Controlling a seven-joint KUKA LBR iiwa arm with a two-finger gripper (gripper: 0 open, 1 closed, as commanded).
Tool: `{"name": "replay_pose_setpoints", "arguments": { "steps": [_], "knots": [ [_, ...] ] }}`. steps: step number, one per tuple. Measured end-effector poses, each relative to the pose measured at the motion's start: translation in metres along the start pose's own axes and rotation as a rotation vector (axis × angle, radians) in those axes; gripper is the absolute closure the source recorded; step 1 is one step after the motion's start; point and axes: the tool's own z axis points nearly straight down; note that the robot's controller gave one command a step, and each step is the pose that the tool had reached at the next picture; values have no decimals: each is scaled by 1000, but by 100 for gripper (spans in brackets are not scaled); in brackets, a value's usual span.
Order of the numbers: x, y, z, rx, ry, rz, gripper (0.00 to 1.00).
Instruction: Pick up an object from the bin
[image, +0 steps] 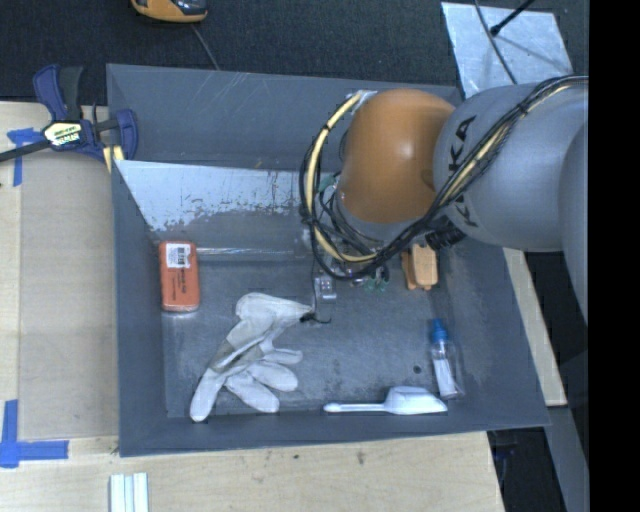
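White glove lies on scuffed bin floor by gripper.

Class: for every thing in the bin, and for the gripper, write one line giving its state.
Orange block: lying flat, label up.
White glove: crumpled, lying flat.
White scoop: lying flat, bowl rightward.
Blue-capped tube: lying down, capped.
Tan block: lying free beside the wrist.
Gripper: down at the glove's upper edge.

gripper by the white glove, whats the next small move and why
Probably nudge slightly toward the view's left and lower onto the white glove: the gripper hangs at the glove's upper right edge, not over its bulk. The orange block, white scoop and blue-capped bottle lie well apart.
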Motion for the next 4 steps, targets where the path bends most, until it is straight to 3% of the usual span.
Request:
{"name": "replay_pose_setpoints", "arguments": {
  "steps": [1, 2, 3, 4],
  "knots": [
    [-2, 0, -5, -1, -8, 1, 0],
    [3, 3, 29, 0, -14, -72, 0],
    [3, 9, 65, -1, -8, -31, 0],
    [0, 9, 88, 0, -7, -155, 100]
  ]
}}
